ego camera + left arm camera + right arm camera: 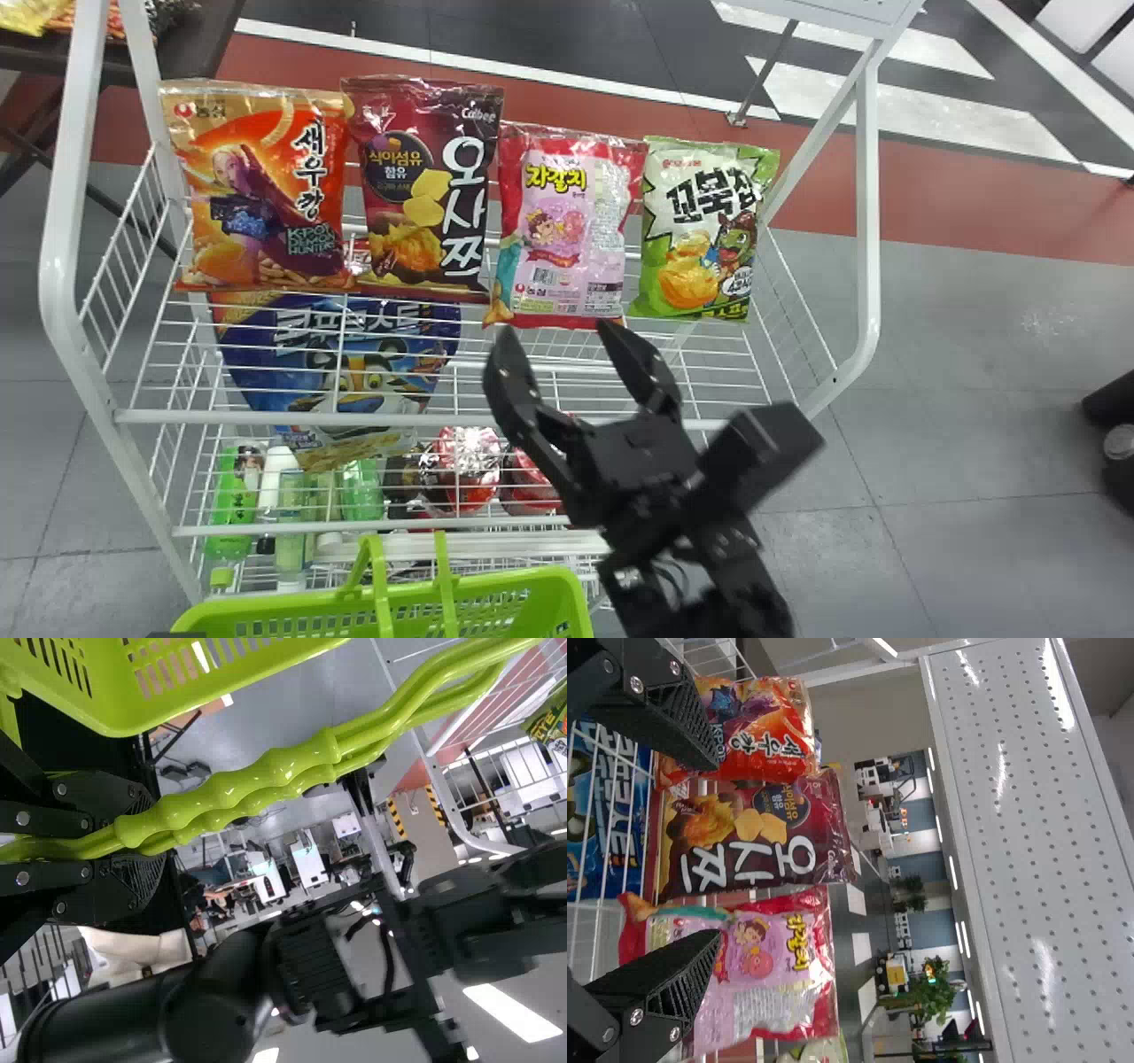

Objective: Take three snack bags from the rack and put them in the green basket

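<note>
Snack bags, four, set side by side in a row on the upper shelf of the white wire rack [266,416]; from the robot's left, orange bag [257,195], maroon bag [416,186], pink bag [567,230], green-and-white bag [700,230]; all upright, front edge of the shelf nearer the robot.

Right gripper [560,330], black, fingers spread wide; tips near the lower edge of the pink bag, on the robot's side of it; whether either tip touches the wrapper, I cannot tell.

Green basket [496,581], one, low before the rack, toward the robot's left; its two handles [221,793] raised and lying together; left gripper [146,835] closed about both, a finger to either side.

Blue bag [354,354], large, beneath the orange and maroon bags, seen through the wires; lower still, green bottles [232,509] on the robot's left and red packs [468,470] nearer the middle.

Perforated panel [1028,833], white, above the row of bags.

Surroundings: dark table [190,53] beyond the rack's left side, bearing bright packets [27,18]; grey floor [974,354], crossed by a red band [957,213] behind the rack; leafy plant [928,992], far off.
</note>
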`<state>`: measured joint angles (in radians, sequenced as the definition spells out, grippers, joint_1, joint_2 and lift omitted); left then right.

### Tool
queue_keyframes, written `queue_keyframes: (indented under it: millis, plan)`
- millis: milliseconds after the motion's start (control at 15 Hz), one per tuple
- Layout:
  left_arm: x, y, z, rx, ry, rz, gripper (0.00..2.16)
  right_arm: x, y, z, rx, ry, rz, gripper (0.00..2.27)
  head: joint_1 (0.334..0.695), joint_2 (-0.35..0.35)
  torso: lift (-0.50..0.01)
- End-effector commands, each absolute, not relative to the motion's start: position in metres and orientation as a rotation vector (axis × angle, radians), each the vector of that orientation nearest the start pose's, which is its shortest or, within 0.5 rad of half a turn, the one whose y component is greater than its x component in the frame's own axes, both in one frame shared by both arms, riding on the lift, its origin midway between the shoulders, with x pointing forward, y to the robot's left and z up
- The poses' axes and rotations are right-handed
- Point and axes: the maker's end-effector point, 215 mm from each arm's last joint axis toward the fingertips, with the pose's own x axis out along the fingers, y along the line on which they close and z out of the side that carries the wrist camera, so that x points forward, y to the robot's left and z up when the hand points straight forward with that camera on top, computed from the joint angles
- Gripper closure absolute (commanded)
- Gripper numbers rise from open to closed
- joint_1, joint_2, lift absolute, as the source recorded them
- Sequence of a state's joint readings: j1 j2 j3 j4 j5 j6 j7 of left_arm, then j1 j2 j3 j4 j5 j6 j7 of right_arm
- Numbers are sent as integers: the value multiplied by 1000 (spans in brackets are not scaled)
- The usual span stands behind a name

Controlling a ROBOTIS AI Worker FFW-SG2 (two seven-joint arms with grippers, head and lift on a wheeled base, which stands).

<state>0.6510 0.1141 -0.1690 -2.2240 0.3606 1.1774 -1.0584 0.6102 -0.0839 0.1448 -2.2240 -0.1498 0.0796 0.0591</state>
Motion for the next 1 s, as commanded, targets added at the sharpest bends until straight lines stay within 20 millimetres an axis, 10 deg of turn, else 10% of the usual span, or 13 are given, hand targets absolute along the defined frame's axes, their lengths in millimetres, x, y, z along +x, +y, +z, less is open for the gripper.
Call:
queue_keyframes:
  millis: [0,333,933]
  plan:
    - [122,-47,-403,-851,1009,-1312,1787,447,-97,-319,168,53,297,167,695,-350,-7]
    - [122,-48,-402,-848,1007,-1316,1787,519,-38,-333,141,55,362,164,695,-234,-7]
    - [123,-52,-401,-826,1003,-1361,1784,582,-8,-356,75,112,396,164,695,-121,-7]
